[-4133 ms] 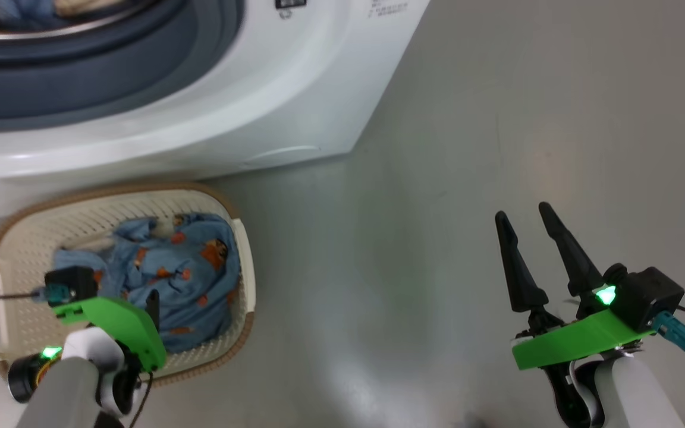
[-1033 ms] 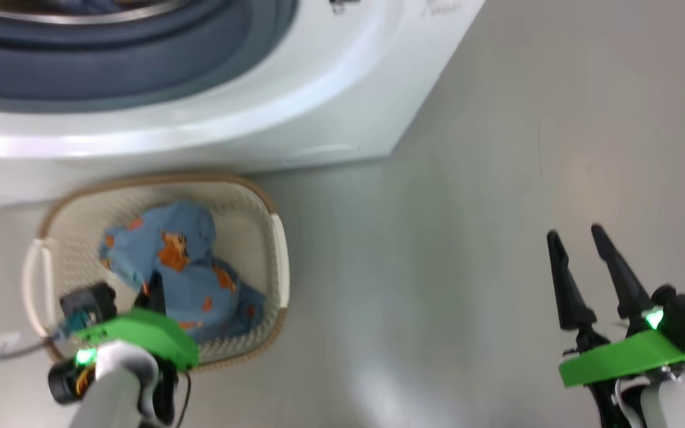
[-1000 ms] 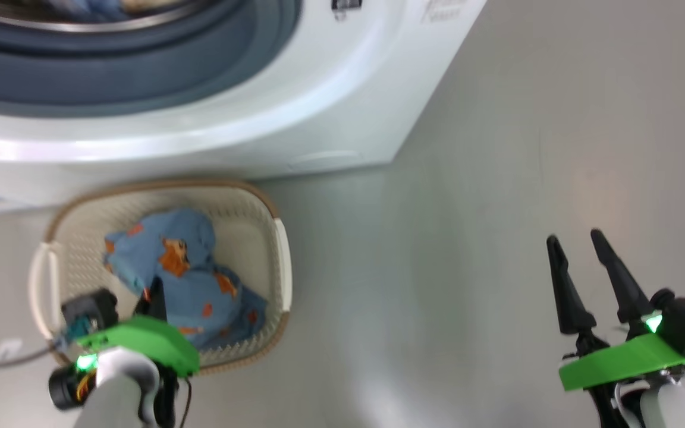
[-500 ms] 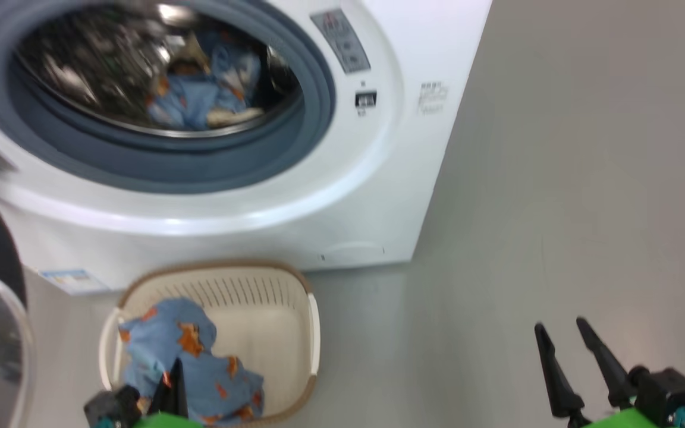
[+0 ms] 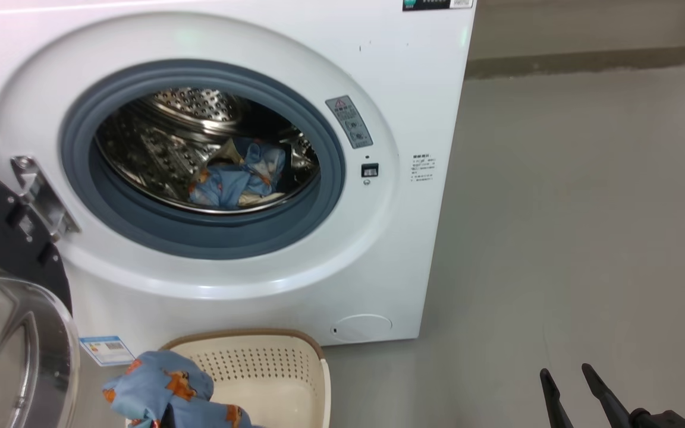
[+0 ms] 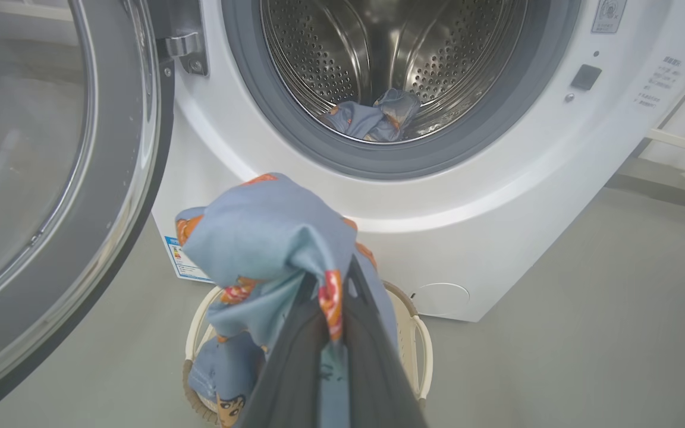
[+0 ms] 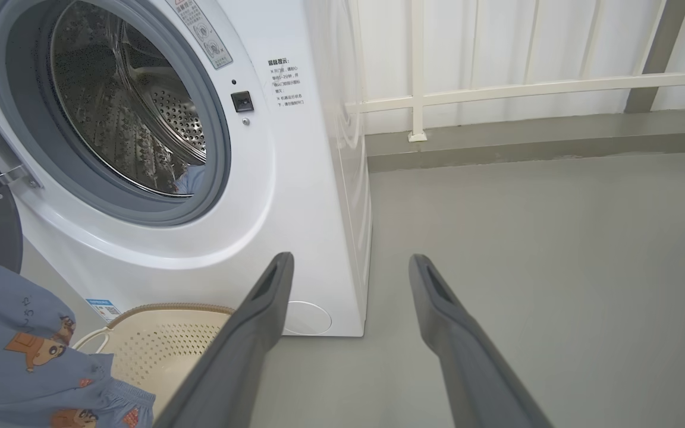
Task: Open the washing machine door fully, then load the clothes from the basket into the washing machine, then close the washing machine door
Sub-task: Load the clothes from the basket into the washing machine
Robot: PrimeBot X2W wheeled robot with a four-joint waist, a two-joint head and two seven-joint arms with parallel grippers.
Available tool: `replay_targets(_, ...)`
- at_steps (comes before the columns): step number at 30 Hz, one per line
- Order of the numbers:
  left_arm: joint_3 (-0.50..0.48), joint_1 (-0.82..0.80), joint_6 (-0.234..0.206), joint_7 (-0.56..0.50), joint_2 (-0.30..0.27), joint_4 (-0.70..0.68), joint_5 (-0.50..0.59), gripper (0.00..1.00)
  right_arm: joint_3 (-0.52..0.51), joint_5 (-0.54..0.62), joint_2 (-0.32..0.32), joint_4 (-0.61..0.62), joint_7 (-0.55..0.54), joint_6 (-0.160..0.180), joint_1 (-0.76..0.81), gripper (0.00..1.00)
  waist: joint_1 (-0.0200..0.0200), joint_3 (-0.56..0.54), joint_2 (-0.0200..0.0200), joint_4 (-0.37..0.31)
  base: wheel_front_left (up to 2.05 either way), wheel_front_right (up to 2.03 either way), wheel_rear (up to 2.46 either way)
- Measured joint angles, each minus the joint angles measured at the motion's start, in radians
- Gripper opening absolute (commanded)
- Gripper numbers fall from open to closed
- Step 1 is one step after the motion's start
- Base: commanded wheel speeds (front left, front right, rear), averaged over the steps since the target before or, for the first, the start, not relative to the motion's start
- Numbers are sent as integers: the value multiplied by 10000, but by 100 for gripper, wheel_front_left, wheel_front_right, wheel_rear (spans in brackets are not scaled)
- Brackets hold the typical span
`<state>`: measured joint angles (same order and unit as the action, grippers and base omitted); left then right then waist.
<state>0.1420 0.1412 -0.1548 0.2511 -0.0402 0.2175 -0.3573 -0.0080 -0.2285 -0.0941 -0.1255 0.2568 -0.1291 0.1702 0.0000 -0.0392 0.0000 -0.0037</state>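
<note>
Clothes (image 6: 265, 238) pinched in left tool (image 6: 332, 276), above the basket (image 5: 271, 368); drum (image 6: 330, 47) mouth farther on and higher.
Tool fingers pressed together on blue printed fabric draping to their left. Opening of the washing machine (image 5: 414, 238) lies ahead, slightly right; door (image 6: 51, 178) stands wide at left. Right tool (image 7: 349, 260) spread, empty, well apart to the right, so the left arm is nearer.

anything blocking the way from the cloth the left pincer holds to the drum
Nothing visible does. The left pincer is shut on the clothes above the basket. The washing machine door is swung aside to the left, and the drum mouth ahead is open. Another blue piece lies low inside it.
</note>
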Motion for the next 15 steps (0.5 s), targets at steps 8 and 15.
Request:
replay_targets(8,117,401,-81,0,-13,-823,257,0,36,0,155,58,0,0,2,100,0,-349,0,145,0,0,0)
replay_targets(15,182,491,-169,-44,-84,-1367,274,0,79,-2,217,58,0,0,2,100,0,-342,0,142,0,0,0)
